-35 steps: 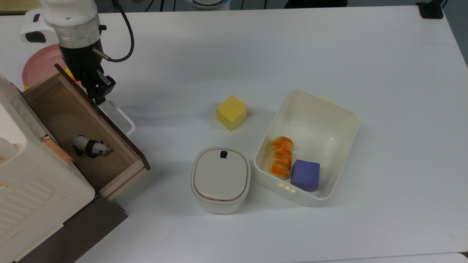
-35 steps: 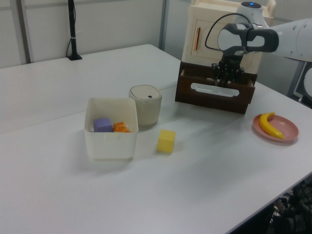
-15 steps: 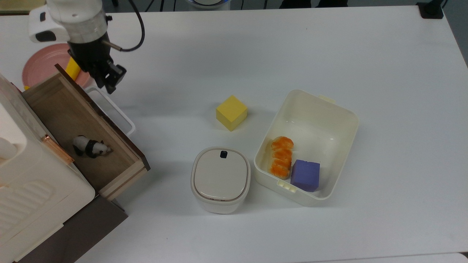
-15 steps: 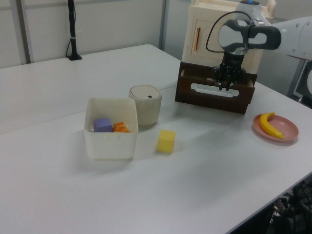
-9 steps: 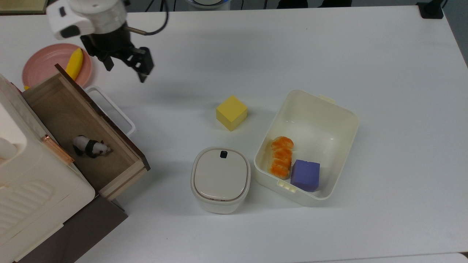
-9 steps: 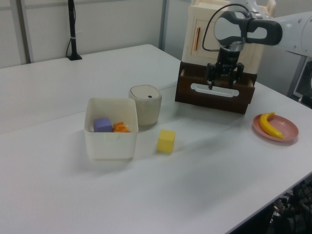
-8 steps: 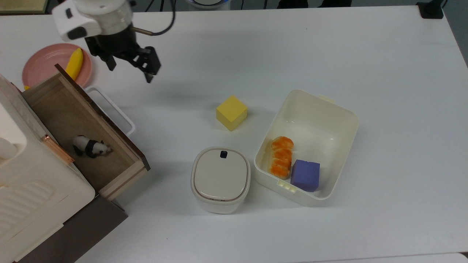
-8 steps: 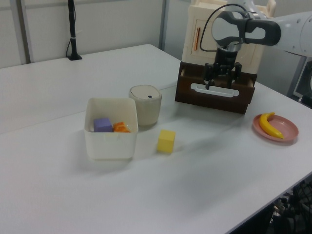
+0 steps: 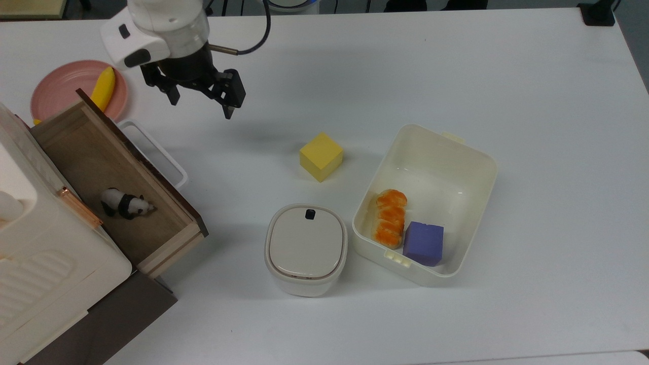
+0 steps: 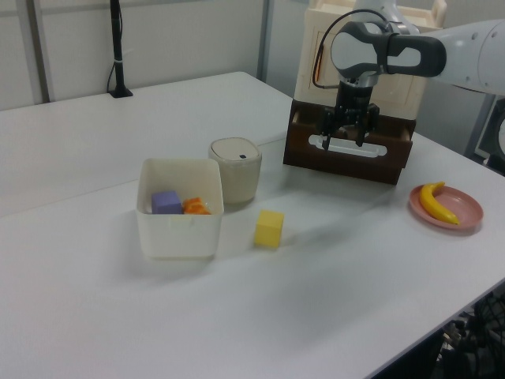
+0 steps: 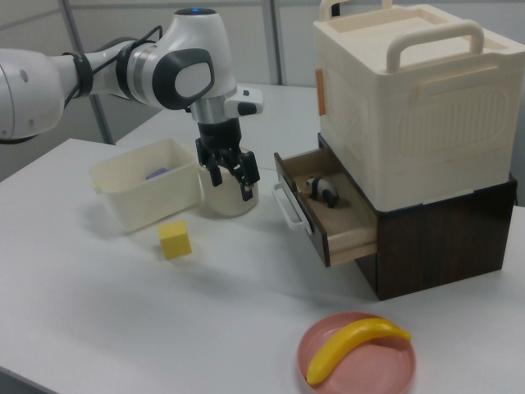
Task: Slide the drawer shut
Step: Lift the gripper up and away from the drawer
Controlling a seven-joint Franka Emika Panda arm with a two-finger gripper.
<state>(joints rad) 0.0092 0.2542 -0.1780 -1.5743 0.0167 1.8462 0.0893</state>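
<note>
The drawer point(image 9: 86, 152) stands pulled out of the cream cabinet point(image 9: 30, 243) at the top view's left. It is a light-wood tray with a dark brown front panel point(image 9: 167, 185) and a white loop handle point(image 9: 159, 152). A small toy panda point(image 9: 125, 204) lies inside it. My gripper point(image 9: 200, 101) hangs open and empty above the table, to the top view's right of the handle and apart from it. In the right view the gripper point(image 11: 231, 182) is left of the drawer point(image 11: 328, 217). In the left view the gripper point(image 10: 344, 140) overlaps the drawer front point(image 10: 347, 158).
A pink plate point(image 9: 61, 86) with a banana point(image 9: 103, 88) sits behind the drawer. A yellow cube point(image 9: 321, 156), a lidded white container point(image 9: 306, 249) and a cream open bin point(image 9: 436, 167) holding a bread roll point(image 9: 389, 218) and purple block point(image 9: 424, 243) stand mid-table.
My gripper has left the drawer handle, moved to the top view's right over the table, turned and opened. The drawer has stayed where it was.
</note>
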